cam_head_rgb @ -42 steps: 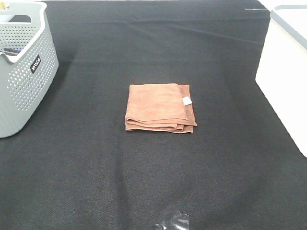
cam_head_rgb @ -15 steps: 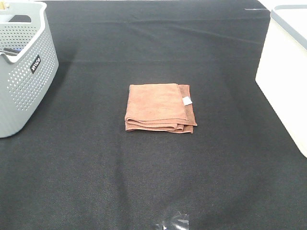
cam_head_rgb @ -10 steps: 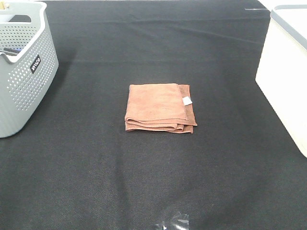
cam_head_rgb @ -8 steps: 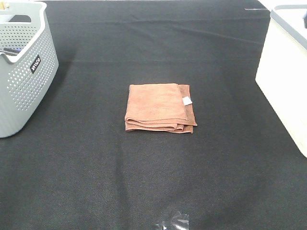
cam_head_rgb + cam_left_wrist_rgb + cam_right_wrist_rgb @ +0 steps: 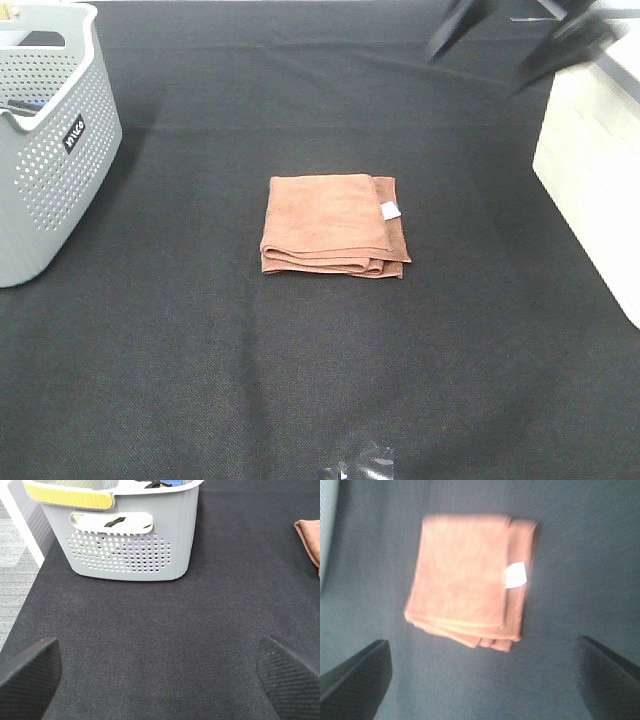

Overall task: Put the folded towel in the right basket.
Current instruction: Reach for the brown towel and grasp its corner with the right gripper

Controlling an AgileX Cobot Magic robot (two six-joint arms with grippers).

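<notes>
**A:** Where is the towel?

**B:** The towel [image 5: 333,225] lies folded flat in the middle of the worktop [image 5: 200,350], with nothing touching it. Its stacked fold edges face the near side, and a white tag [image 5: 390,210] sits by its right edge.

**A:** Does it have a long axis?

**B:** Hardly. In the right wrist view it looks close to square, so the grip line matters less than catching all the layers.

**A:** Which arm is nearer?

**B:** The right. The right fingers [image 5: 450,28] are above the far right corner, beside the right basket [image 5: 590,180], and the towel lies nearer and to the left of them. They are blurred there, so their height is only a guess: well above the cloth. They are released and spread wide, holding nothing. The wrist view frames the towel between them.

**A:** And the left?

**B:** The left fingers [image 5: 30,675] are also released and empty. They hang near the left basket [image 5: 125,550], and only a corner of the towel shows in that view.

**A:** What is in the baskets?

**B:** The grey left one holds a few dark items. The white right one shows only its wall and rim, and its inside is hidden.

**A:** What does the next move call for?

**B:** I judge the right arm needs to descend onto the towel. The pick has not begun.
</notes>
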